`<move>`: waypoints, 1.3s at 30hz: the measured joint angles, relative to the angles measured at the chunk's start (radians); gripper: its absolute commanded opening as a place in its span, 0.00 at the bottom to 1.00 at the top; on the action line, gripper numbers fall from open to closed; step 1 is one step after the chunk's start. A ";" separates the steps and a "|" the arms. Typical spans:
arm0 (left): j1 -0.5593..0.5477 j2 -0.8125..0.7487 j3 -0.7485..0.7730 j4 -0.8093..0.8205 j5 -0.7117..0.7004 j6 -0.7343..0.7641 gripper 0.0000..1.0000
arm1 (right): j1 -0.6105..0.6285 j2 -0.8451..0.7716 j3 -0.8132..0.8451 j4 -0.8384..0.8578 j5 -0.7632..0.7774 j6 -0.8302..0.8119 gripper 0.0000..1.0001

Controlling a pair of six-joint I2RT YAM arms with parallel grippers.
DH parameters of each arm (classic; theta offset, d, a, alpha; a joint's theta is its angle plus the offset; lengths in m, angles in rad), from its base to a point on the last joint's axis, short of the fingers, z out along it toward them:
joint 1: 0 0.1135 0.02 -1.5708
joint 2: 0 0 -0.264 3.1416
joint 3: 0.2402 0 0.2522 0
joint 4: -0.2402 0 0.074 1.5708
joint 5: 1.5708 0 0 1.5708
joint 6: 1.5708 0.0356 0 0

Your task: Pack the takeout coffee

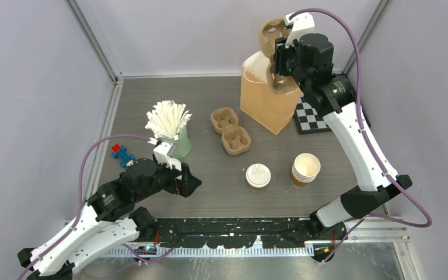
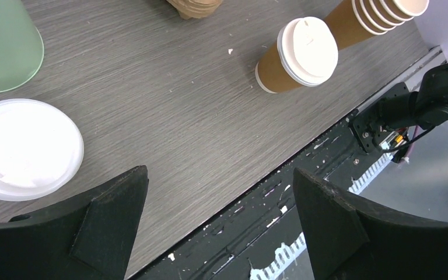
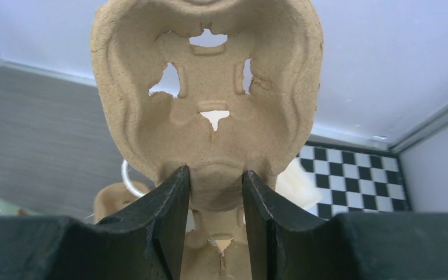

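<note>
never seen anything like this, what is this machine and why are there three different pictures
It is two robot arms bolted at the near edge of a table, each ending in a two-finger claw. The wide picture looks down from above; the other two come from small cameras on each wrist, so the dark shapes at their bottom edge are that arm's own fingers.

On the table stand a lidded coffee cup, a stack of lidless cups, a pulp cup carrier, a brown paper bag, a green holder of white sticks and a loose white lid.

The right claw grips a second pulp carrier above the bag. The left claw is open and empty, low over the table's near edge.
</note>
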 measured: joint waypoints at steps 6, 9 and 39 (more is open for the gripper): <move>0.000 -0.035 -0.007 0.003 0.000 -0.005 0.96 | -0.060 0.055 0.073 0.043 0.021 -0.098 0.42; 0.000 -0.010 -0.007 0.021 0.000 -0.013 0.94 | -0.079 0.088 0.079 0.060 0.012 -0.141 0.42; 0.119 0.949 0.656 0.854 -0.168 -0.372 0.87 | -0.129 0.289 0.073 -0.022 -0.116 -0.270 0.42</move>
